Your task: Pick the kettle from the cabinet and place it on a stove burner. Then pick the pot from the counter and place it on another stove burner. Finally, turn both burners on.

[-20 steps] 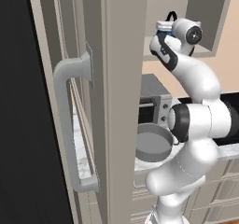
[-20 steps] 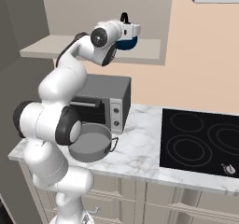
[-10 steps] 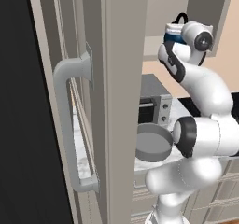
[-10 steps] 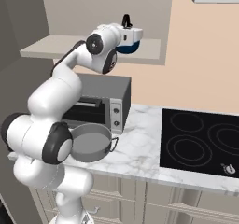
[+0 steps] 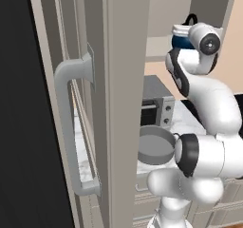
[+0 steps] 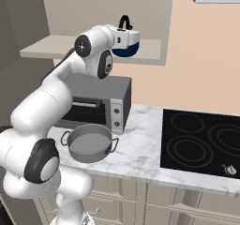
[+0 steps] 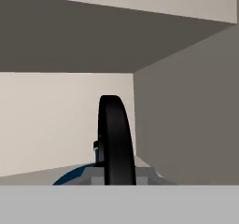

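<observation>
Clamping the kettle (image 6: 127, 47) by its black arched handle, the end effector (image 6: 123, 35) holds it clear of the cabinet (image 6: 56, 48) shelf.

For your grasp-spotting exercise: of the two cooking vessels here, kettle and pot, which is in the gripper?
The kettle, small and dark blue, up at the cabinet shelf. The wide grey pot sits untouched on the counter.

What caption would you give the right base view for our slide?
End effector shut on the dark-blue kettle at the cabinet shelf, grey pot waiting on the marble counter.
</observation>
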